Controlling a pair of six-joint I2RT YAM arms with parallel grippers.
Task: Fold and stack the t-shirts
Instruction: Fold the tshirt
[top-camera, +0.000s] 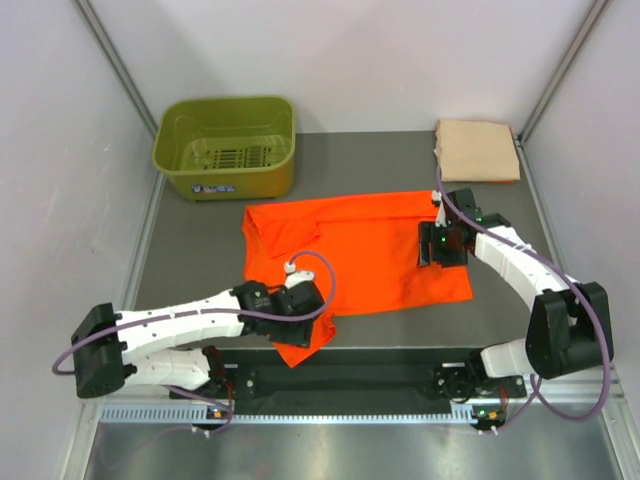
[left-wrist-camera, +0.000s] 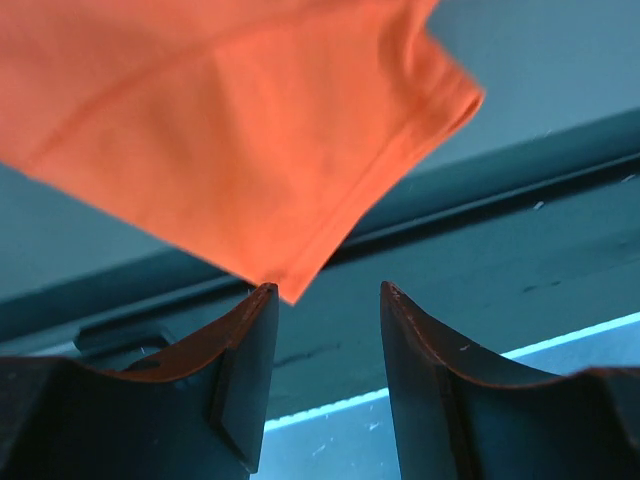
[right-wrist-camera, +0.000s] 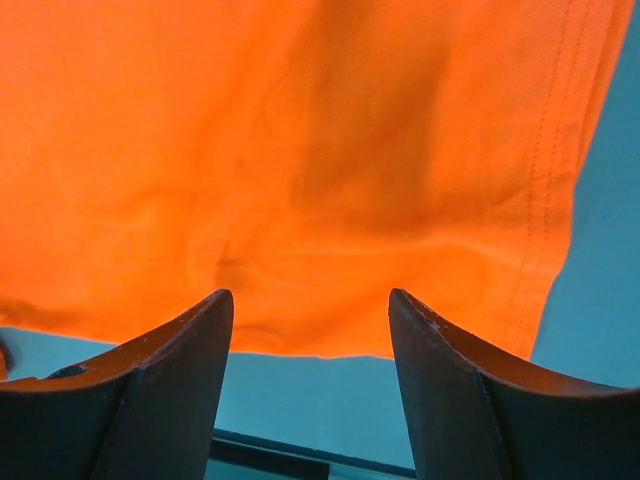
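Both arms are at the orange t-shirt in the overhead view. The left gripper is over its lower-left corner and the right gripper is by its right edge. The shirt lies spread and slightly skewed across the middle of the grey table. The peach-tan t-shirt is already a neat square at the upper right, and the olive basket stands at the upper left. The step in hand looks like taking hold for a fold. It would go best if each arm pinches the hem cleanly and both lift together, so the thin cloth does not bunch.

In the left wrist view, the jaws stand partly apart with nothing between them. A pointed corner of orange cloth, its stitched hem visible, ends just above one finger near the frame's centre (whether it lies flat or hangs free I cannot tell). Closing should wait until that corner is inside the gap.

In the right wrist view, the jaws are wide and clamp nothing, and the shirt's edge shows between the fingertips at lower middle. The fabric is matte and softly creased, with a double-stitched seam running down the right side.
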